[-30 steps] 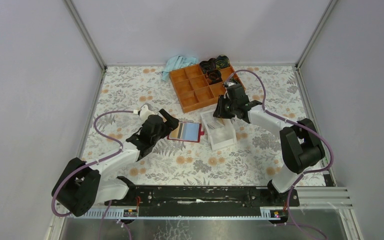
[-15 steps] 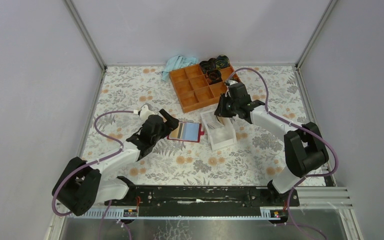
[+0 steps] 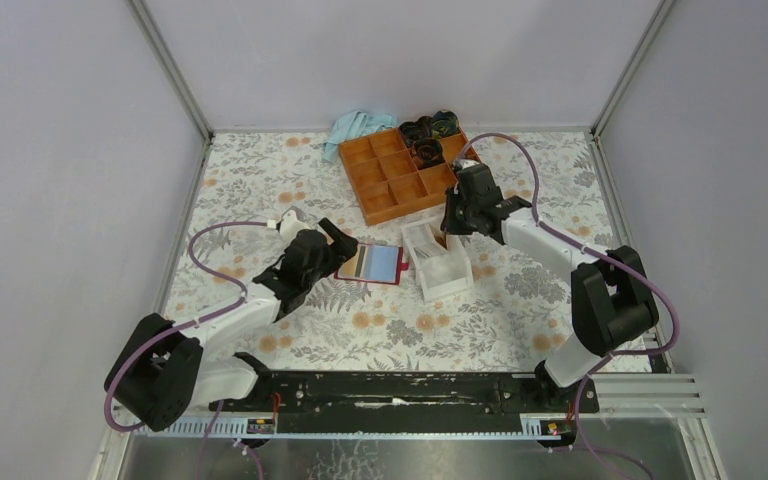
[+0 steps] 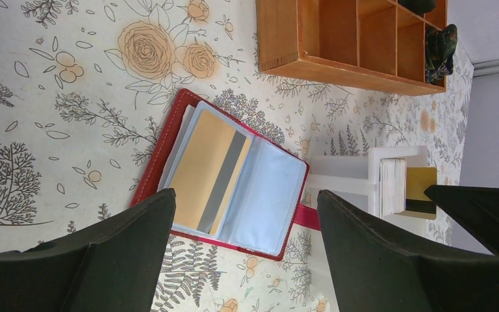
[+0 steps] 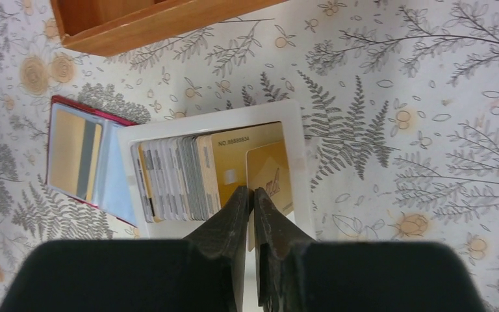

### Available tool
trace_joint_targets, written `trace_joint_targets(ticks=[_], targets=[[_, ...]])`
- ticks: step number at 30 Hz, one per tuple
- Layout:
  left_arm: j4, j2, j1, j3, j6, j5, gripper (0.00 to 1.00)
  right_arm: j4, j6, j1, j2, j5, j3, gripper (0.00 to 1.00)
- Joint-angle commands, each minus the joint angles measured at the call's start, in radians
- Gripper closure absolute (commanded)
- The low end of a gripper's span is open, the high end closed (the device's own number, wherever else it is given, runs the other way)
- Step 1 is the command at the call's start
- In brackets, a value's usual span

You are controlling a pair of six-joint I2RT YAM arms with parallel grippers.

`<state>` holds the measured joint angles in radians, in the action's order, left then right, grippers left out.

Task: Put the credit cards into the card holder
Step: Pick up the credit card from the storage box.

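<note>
Credit cards (image 5: 188, 175): a pack standing on edge in a white box (image 5: 299, 156), centre of the right wrist view. Grey-white ones sit to the left, tan-gold to the right. Thin, light, stiff plastic with slick faces, and packed close, so each likely has to be teased off the end. Best hold is probably a pinch across both faces at the exposed upper edge.

End tan-gold card (image 5: 274, 175) leans off the pack toward the box's right wall, face partly showing. Right gripper (image 5: 252, 195) sits over that card's left edge, jaws drawn narrow with only a slit between them. Cannot tell whether the card is caught in the slit or lies just beside it.

Card holder (image 4: 159, 162) lies open and flat on the floral table (image 4: 52, 97), just left of the box. One gold striped card (image 4: 204, 172) is already in its left pocket. Left gripper (image 4: 245, 195) is spread wide, a finger on either side of the holder in the left wrist view, grasping nothing
</note>
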<state>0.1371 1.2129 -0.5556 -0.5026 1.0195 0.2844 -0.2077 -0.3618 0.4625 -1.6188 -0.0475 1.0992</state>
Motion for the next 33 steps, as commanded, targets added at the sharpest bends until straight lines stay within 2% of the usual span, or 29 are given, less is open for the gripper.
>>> trace_joint_targets(ticks=[1,7,15,24,29,33], targets=[[0.046,0.012,-0.001,-0.03,0.007,0.006,0.13,-0.049,0.039,0.015,0.044,0.083,0.07,0.88],[0.05,0.023,-0.001,-0.039,0.011,0.004,0.13,-0.123,0.082,0.031,0.028,0.164,0.14,1.0],[0.052,0.022,-0.001,-0.051,0.01,-0.001,0.12,-0.152,0.102,0.038,0.052,0.201,0.163,1.0],[0.097,-0.032,-0.001,-0.053,0.026,-0.058,0.11,-0.136,0.083,0.039,0.154,0.187,0.165,1.0],[0.14,-0.103,0.0,-0.017,0.104,-0.096,0.09,-0.092,0.033,0.04,0.229,0.139,0.159,1.0],[0.279,-0.159,0.0,0.059,0.211,-0.158,0.08,0.017,-0.052,0.042,0.298,0.065,0.107,1.0]])
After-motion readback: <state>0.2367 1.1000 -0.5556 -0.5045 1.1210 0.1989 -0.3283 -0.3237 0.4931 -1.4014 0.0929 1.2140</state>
